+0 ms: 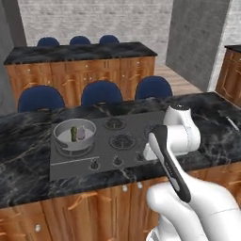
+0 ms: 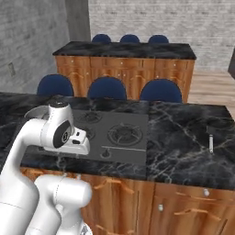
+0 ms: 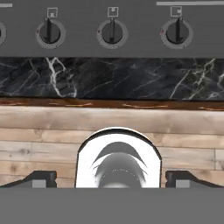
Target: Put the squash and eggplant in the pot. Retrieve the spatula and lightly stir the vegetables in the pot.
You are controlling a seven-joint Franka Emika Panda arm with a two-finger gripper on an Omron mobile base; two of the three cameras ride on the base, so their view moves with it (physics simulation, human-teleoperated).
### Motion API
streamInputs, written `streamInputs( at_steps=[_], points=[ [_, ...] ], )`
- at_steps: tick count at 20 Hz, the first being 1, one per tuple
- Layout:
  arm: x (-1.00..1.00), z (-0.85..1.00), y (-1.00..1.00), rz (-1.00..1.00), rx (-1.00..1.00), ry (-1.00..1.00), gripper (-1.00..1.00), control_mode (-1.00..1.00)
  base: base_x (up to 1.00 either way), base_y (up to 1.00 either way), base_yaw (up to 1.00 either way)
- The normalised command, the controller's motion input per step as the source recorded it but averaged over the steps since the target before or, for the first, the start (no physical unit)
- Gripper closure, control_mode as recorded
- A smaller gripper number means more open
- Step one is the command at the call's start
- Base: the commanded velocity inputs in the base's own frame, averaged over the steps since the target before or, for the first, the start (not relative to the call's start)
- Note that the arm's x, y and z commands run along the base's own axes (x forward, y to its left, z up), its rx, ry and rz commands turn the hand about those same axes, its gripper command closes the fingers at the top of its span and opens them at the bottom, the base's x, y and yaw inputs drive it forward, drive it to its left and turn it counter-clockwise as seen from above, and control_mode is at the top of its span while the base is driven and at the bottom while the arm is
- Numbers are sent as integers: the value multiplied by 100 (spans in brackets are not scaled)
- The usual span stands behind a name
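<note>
**Grey pot with both vegetables on the far-left burner**

Grey metal pot, round and shallow, standing on the far-left burner of the stove. Inside it, side by side: dark green squash on the left, purple eggplant just beside it on the right. Both well inside the rim.

Black marble tabletop around the stove, with wooden cabinet fronts below. Far right on the tabletop, well apart from the pot, a thin long utensil with pale handle, maybe the spatula; too small to tell for sure.

White arm folded near the front edge of the stove, at its right side, far from the pot. Tool pointing down over the near edge of the tabletop; its two dark fingertips standing wide apart at the bottom of the hand view, nothing between them. Above them in that view: wooden floor planks, the marble edge, then a row of three stove knobs.

Blue chairs behind the tabletop, and a second counter farther back.
</note>
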Motion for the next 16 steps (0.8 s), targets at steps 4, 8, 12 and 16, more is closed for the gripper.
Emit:
streamInputs(
  at_steps=[4, 8, 12, 16],
  points=[
    [0, 0, 0, 0, 0, 0, -100, 100, 3, -100, -13],
    [0, 0, 0, 0, 0, 0, -100, 100, 4, -100, -7],
    [0, 0, 0, 0, 0, 0, -100, 100, 18, -100, 0],
    [0, 0, 0, 0, 0, 0, -100, 100, 45, -100, 2]
  ],
)
